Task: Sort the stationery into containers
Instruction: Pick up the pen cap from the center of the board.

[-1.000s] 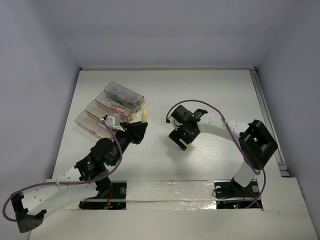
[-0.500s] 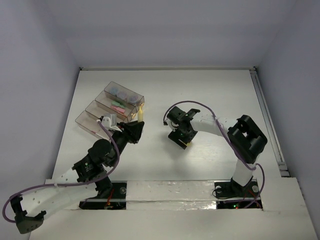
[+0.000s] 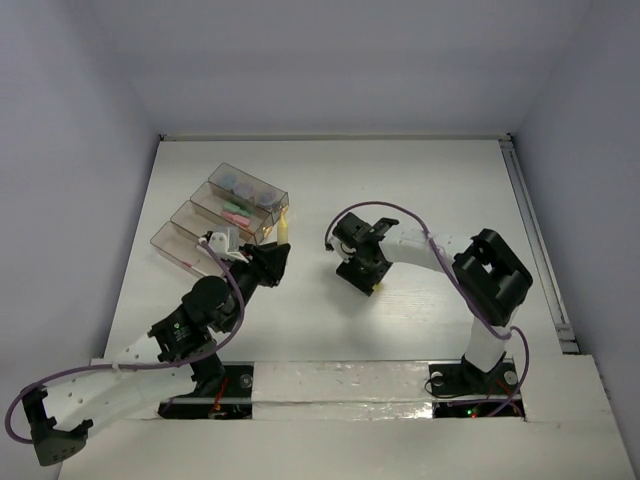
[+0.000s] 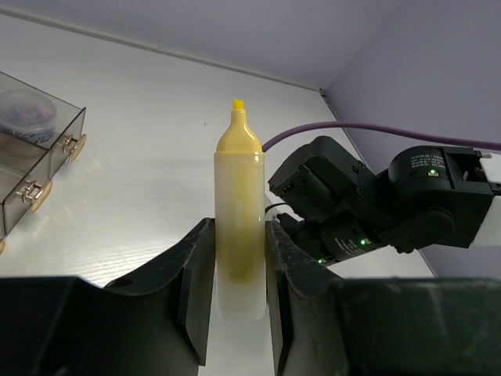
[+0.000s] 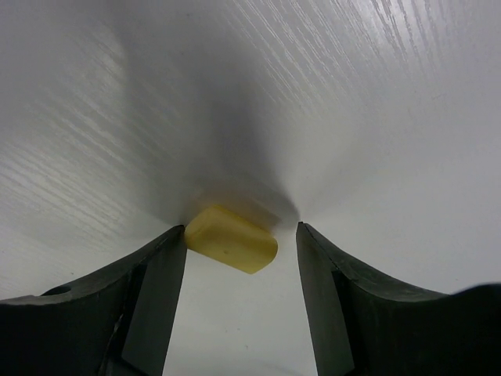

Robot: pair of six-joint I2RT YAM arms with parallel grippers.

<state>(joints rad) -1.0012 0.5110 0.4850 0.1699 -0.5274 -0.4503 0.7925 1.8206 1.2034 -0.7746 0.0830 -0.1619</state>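
Containers [image 3: 222, 215] already hold some sticks [image 3: 236, 212] and discs [image 3: 240, 183]. Left tool [image 4: 237, 235] grips a yellow stick [image 4: 239, 180]. Right tool [image 5: 241, 229], wide, straddles a yellow piece [image 5: 232, 239] on the surface [image 5: 352, 117].

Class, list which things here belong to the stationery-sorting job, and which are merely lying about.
Belongs to the job:
yellow highlighter
yellow cap
clear boxes
pink sticks
blue-grey discs

Just there:
purple cable
table-edge rail

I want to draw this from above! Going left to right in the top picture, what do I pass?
The containers → yellow highlighter, held in the left pincer → right pincer → right arm's black elbow.
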